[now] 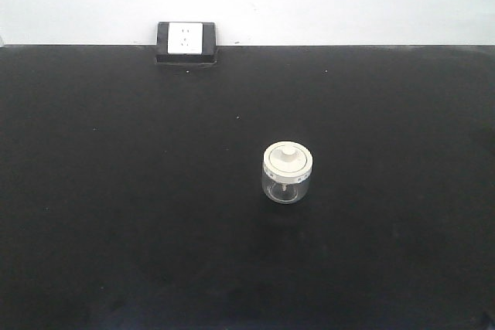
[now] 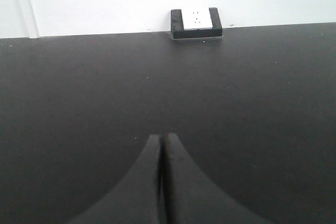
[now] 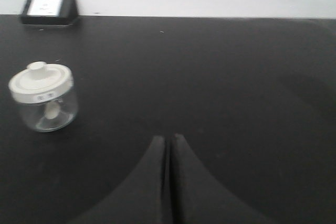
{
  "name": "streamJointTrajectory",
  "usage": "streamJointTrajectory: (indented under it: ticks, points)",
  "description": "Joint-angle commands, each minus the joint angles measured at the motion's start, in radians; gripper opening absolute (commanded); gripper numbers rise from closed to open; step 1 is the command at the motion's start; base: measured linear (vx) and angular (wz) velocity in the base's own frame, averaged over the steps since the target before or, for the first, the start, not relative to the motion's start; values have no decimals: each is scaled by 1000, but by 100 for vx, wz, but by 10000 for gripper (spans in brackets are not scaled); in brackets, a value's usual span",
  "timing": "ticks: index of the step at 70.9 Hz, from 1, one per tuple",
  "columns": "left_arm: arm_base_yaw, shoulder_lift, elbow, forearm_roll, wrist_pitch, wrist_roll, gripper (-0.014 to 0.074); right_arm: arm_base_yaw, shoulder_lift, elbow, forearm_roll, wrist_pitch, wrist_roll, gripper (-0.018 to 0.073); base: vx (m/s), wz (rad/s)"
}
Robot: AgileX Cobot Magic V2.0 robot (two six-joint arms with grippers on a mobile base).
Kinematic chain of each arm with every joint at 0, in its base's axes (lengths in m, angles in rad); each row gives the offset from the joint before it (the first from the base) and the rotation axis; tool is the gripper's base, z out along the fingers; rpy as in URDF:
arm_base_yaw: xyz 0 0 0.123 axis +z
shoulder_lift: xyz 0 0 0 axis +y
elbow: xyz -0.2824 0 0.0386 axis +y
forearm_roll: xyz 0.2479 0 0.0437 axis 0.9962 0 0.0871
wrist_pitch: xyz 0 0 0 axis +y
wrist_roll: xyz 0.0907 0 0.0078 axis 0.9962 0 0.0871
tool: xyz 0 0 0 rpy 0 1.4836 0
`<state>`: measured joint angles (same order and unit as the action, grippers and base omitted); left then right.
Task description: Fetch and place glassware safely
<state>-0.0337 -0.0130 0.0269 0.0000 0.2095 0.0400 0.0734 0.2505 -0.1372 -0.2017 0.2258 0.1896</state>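
A small squat clear glass jar (image 1: 288, 174) with a cream-white knobbed lid stands upright on the black table, a little right of centre. It also shows in the right wrist view (image 3: 43, 97), at the left, well ahead and left of my right gripper (image 3: 168, 138), which is shut and empty. My left gripper (image 2: 163, 137) is shut and empty over bare table; the jar is out of its view. Neither gripper shows in the front view.
A black box with a white socket face (image 1: 186, 41) sits at the table's far edge against the white wall; it also shows in the left wrist view (image 2: 196, 22) and the right wrist view (image 3: 49, 8). The black tabletop (image 1: 116, 191) spans the view.
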Motion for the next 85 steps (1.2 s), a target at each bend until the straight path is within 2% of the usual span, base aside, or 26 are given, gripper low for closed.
streamJointTrajectory:
  ticks: [1,8,19,31,85]
  points:
    - [-1,-11,30,-10,-70,-8,-7,-51,-1,16,28,-148,-8,-3,0,0]
    - [-1,-11,30,-10,-70,-8,-7,-61,-42,86,42,-250,-8,-3,0,0]
    - [-1,-11,30,-10,-70,-8,-7,-55,-145,183,42,-318,-8,-3,0,0]
    - [-1,-11,30,-10,-70,-8,-7,-55,-278,184,39,-213,-19,-3,0,0]
    - [-1,-11,30,-10,-62,-8,-7,-56,-272,183,36,-216,-20,-3,0,0]
